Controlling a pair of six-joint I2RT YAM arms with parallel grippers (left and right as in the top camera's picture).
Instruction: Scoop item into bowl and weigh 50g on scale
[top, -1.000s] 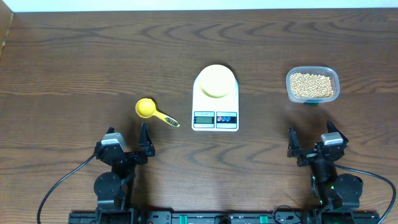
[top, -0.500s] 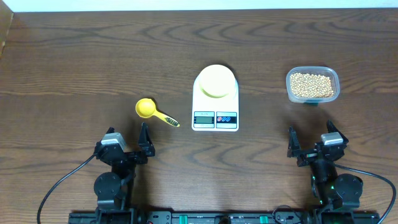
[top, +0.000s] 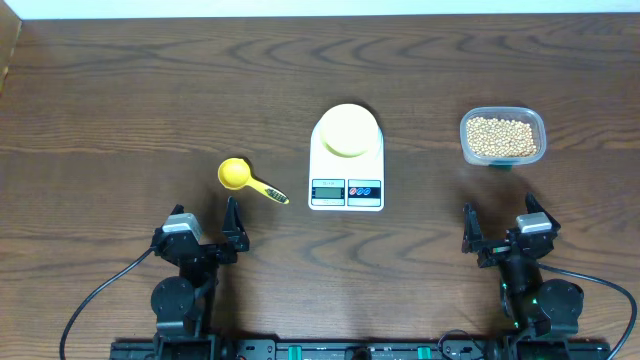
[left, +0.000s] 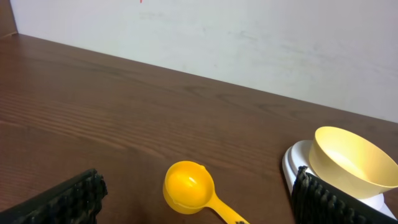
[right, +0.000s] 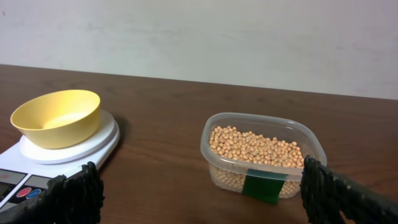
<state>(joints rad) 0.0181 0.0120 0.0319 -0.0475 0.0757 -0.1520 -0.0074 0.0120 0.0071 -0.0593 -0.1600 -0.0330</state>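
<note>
Nothing has moved since a second ago: both arms and every object on the table (top: 120, 100) sit exactly where they were. The left jaws stand spread as wide as they go and hold nothing. Their black ribbed fingers (left: 62, 202) show at the lower corners of the left wrist view. The right jaws are likewise fully spread and empty, with their fingers (right: 68, 199) low at either side of the right wrist view. Both pairs hang over the table top, well apart from each other and touching no object.

Just ahead of the left jaws lies a bright yellow scoop (top: 245, 178), cup side up, its handle angled toward the scale's front edge but not touching it. The white scale (top: 346, 190) stands at the middle of the table, farther out than either arm, with its display and two buttons on the edge facing the arms. The pale-yellow bowl (top: 347, 131) sits upright on the scale's round platform, empty inside.

Beyond the right jaws, to the right of the scale and apart from it, stands a clear tub (top: 503, 137). The beans (right: 255, 148) lie inside it as a shallow heap. A green label (right: 261, 186) marks the tub's near wall.
</note>
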